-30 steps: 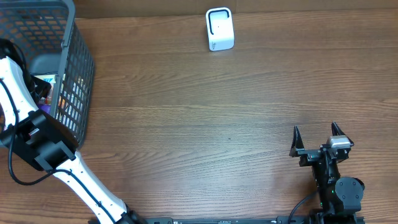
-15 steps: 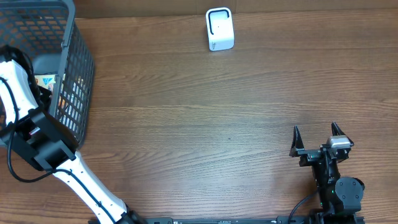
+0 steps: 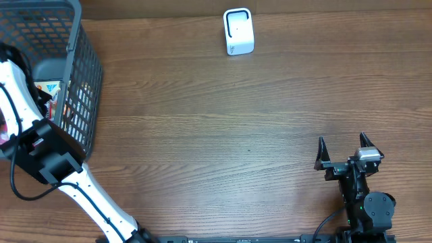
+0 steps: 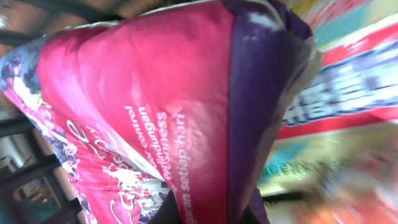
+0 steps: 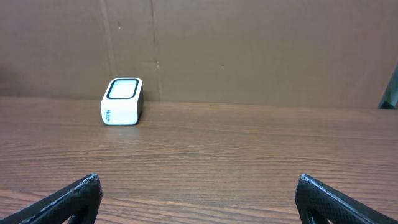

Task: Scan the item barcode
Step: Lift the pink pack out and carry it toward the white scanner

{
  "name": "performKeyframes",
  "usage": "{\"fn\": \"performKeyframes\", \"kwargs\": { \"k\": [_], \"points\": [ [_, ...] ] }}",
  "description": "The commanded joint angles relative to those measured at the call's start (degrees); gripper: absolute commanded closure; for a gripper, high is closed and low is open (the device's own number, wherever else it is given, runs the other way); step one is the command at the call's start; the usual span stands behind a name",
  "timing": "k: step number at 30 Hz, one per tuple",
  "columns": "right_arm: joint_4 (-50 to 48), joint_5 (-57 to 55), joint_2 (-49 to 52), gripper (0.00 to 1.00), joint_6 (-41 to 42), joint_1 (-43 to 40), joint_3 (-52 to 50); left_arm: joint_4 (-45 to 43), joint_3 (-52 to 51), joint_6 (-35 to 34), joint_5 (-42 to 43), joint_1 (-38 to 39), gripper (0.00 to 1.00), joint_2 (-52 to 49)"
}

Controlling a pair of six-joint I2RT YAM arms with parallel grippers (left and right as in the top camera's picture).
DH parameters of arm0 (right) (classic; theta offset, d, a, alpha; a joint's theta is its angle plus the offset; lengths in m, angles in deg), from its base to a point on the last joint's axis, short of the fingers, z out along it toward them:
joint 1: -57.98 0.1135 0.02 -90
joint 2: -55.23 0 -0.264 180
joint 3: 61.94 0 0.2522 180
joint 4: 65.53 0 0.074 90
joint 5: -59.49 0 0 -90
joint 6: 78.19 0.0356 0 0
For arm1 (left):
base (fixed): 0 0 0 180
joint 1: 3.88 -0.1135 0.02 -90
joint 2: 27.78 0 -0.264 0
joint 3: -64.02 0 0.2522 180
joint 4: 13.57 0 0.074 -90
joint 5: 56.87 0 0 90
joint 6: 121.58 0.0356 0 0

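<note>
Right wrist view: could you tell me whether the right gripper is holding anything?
No, the right gripper stands open, with only the wooden table between its fingertips.

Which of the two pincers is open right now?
The right pincer, held up over the wooden table: its jaws stand wide apart around nothing. The left pincer, down in the grey mesh basket, is shut on a pink-and-purple plastic pouch.
</note>
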State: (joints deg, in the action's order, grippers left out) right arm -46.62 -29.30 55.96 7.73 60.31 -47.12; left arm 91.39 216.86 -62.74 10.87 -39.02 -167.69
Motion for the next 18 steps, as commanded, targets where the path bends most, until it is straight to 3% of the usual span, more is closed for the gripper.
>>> {"fn": "performKeyframes", "kwargs": {
  "k": [1, 9, 18],
  "points": [
    [-0.3, -0.3, -0.6, 0.00, -0.1, 0.1, -0.6, 3.4, 12.0, -1.2, 0.8, -0.1, 0.96, 0.3],
    [-0.3, -0.3, -0.6, 0.00, -0.1, 0.1, -0.6, 5.6, 25.2, 2.7, 11.5, -0.1, 0.96, 3.0],
    [-0.3, -0.3, -0.6, 0.00, -0.1, 0.1, -0.6, 5.4, 30.8, 0.7, 11.9, -0.1, 0.96, 14.8]
  ]
}}
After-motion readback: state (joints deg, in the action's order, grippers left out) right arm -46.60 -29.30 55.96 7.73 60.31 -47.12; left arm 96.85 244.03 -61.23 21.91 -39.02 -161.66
